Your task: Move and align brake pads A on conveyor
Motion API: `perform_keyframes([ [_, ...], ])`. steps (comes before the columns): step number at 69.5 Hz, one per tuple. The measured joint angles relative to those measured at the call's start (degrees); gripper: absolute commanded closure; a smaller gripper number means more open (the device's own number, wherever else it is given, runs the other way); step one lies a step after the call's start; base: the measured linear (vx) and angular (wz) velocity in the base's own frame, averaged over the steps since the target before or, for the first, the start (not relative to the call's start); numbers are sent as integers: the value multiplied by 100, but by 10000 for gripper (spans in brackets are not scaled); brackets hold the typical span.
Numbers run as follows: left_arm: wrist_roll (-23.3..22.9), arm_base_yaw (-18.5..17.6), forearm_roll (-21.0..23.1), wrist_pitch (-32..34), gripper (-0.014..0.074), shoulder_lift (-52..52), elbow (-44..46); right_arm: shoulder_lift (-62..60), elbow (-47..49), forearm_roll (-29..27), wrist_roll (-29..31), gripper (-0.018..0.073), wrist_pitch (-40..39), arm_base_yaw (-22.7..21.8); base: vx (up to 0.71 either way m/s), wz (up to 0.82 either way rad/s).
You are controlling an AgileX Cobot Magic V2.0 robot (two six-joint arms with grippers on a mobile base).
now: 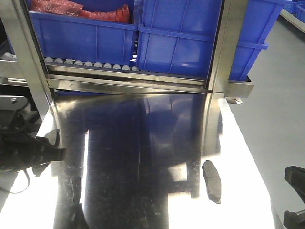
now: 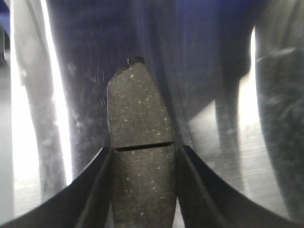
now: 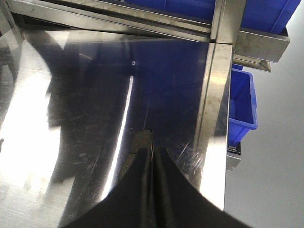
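In the left wrist view my left gripper [image 2: 145, 148] is shut across the width of a dark-grey brake pad [image 2: 137, 104]. Its speckled face is turned up and its groove lies level with the fingertips. My right gripper [image 3: 153, 151] is shut and empty. A second brake pad [image 1: 212, 181] lies flat on the shiny steel conveyor [image 1: 143, 157], near its right side. My left gripper [image 1: 55, 151] is at the conveyor's left edge and my right gripper [image 1: 295, 191] is off its right edge.
Blue bins [image 1: 190, 38] stand on a steel roller rack [image 1: 90, 63] behind the conveyor; one bin holds red bags [image 1: 81, 9]. A steel post [image 1: 228, 43] rises at the back right. Another blue bin [image 3: 242, 109] sits below the conveyor's right edge, beside grey floor.
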State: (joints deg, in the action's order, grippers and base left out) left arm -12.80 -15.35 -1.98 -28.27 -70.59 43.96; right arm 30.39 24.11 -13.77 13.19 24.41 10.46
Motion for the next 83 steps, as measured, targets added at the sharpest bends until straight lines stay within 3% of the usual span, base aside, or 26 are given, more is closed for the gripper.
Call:
perform_keyframes([
  [25, 339, 0, -11, -16, 387, 2275, -1085, 0, 0, 0, 0, 566, 0, 0, 0, 0],
  [48, 366, 0, -11, -97, 387, 4175, -1928, 0, 0, 0, 0, 566, 0, 0, 0, 0],
  [83, 370, 0, -11, -381, 387, 4718, -2038, 0, 0, 0, 0, 566, 0, 0, 0, 0],
])
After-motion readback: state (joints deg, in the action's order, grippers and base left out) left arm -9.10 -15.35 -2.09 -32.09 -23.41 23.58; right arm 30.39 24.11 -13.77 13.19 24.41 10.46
